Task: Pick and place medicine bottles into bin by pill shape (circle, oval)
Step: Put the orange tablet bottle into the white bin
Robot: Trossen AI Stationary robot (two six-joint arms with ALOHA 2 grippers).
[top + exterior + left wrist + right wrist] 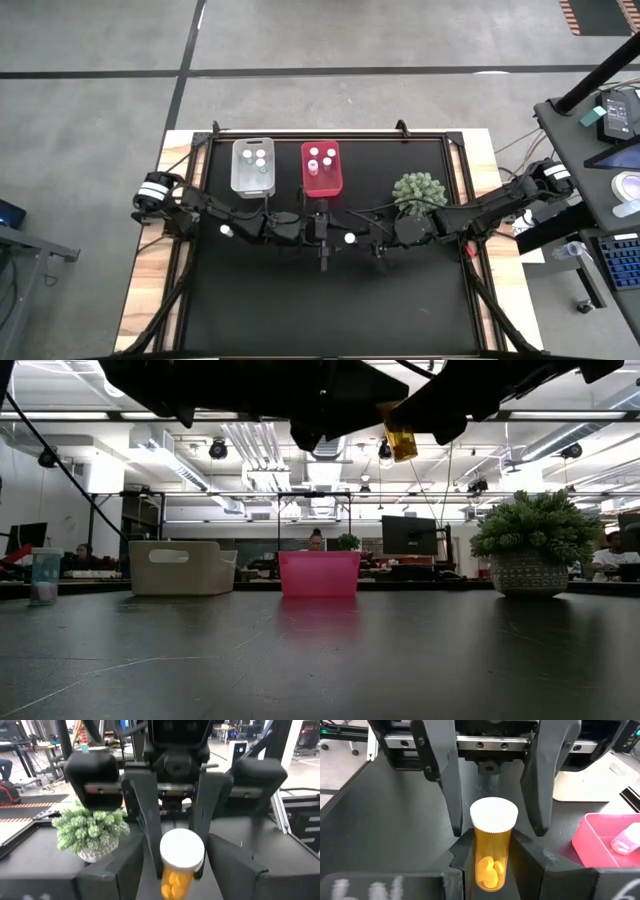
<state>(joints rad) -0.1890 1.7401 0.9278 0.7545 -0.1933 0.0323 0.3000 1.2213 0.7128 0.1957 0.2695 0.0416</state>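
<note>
Hanging above mid-counter (320, 660), the amber bottle (491, 855) sits clamped in the right claw (490, 851), its long axis roughly upright and white cap up, before the left claw (175, 844), whose fingers gape either side.

The high view looks straight down on the whole table (330, 310). The low view sits at tabletop level, facing the bins and room. Each wrist view looks close past its own jaws, facing the other; both share the amber bottle (491, 847) between them.
</note>
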